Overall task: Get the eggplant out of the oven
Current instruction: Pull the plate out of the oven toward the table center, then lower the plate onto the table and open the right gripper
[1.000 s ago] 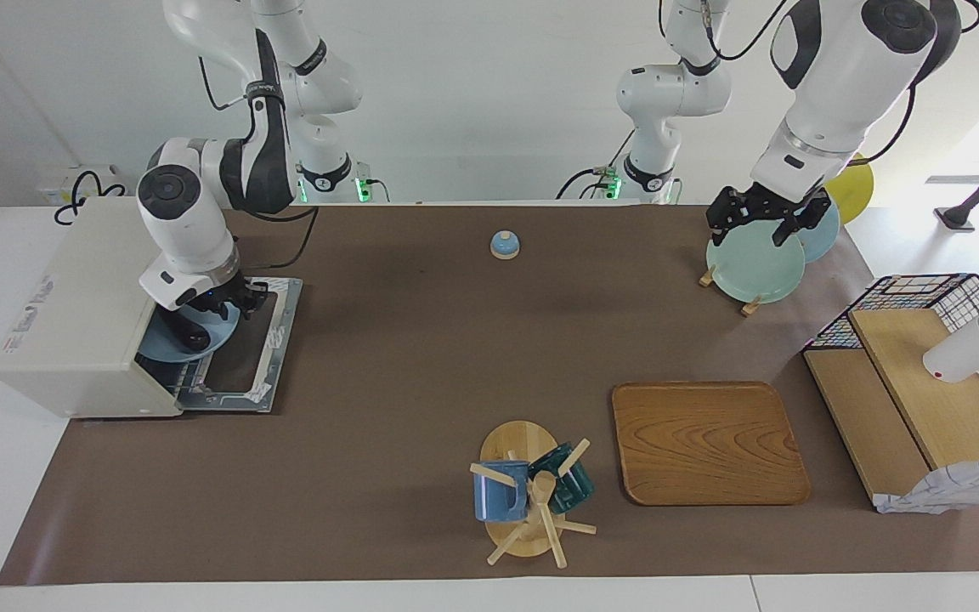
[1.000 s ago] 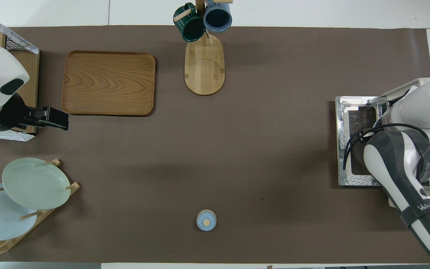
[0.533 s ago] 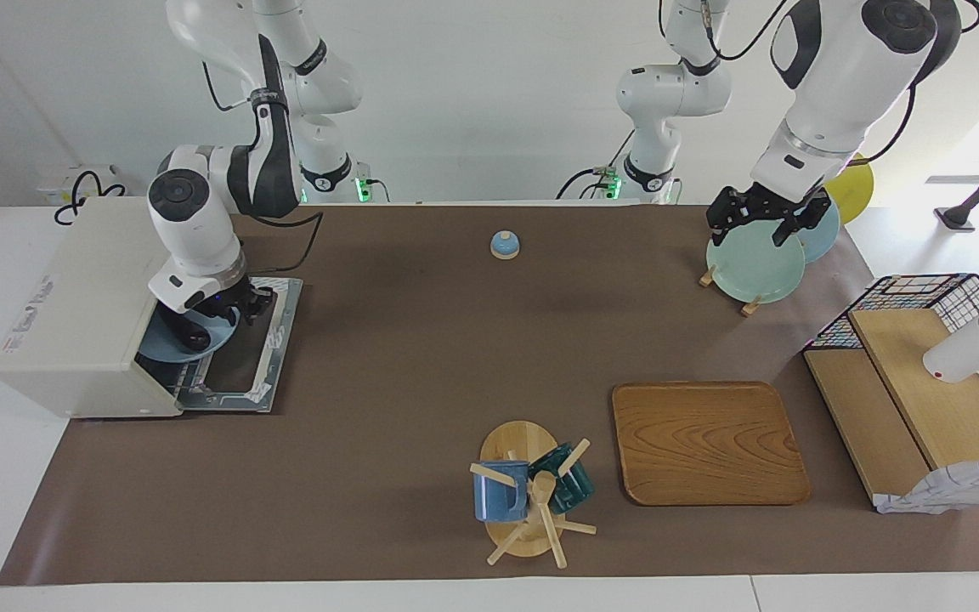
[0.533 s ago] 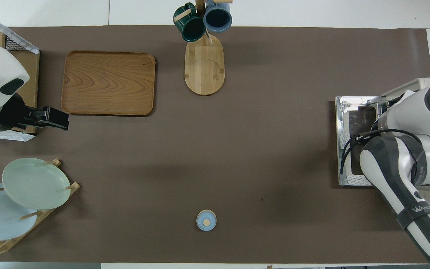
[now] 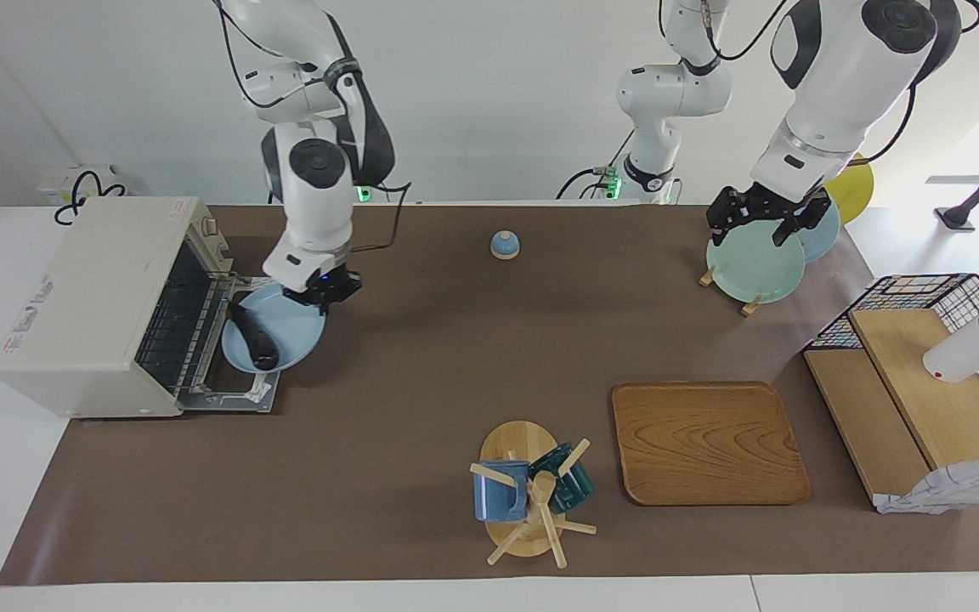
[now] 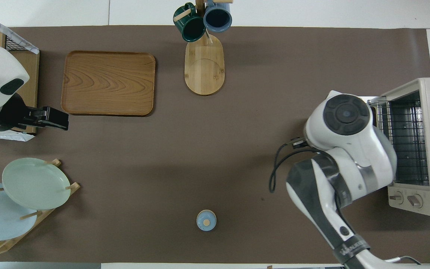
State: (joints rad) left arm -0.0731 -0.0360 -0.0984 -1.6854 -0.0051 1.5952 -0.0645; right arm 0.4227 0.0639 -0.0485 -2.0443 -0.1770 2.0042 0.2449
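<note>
The cream-white oven [image 5: 90,289] stands at the right arm's end of the table with its door [image 5: 234,393] dropped open. My right gripper [image 5: 319,295] is shut on the rim of a light blue plate [image 5: 290,327]. The dark eggplant [image 5: 250,334] lies on this plate. The plate is outside the oven, over the open door. In the overhead view my right arm hides the plate and eggplant, and the oven's [image 6: 424,145] wire rack shows bare. My left gripper [image 5: 763,223] waits over the plate rack and also shows in the overhead view [image 6: 56,118].
A small blue bell [image 5: 505,245] sits near the robots at mid-table. A wooden tray [image 5: 708,442] and a mug tree [image 5: 528,493] with two mugs stand farther out. A rack with plates [image 5: 753,263] and a wire basket shelf [image 5: 923,382] are at the left arm's end.
My right gripper has drawn the blue plate with the eggplant out of the oven to above the open door, and the arm has swung toward mid-table. The left arm has not moved.
</note>
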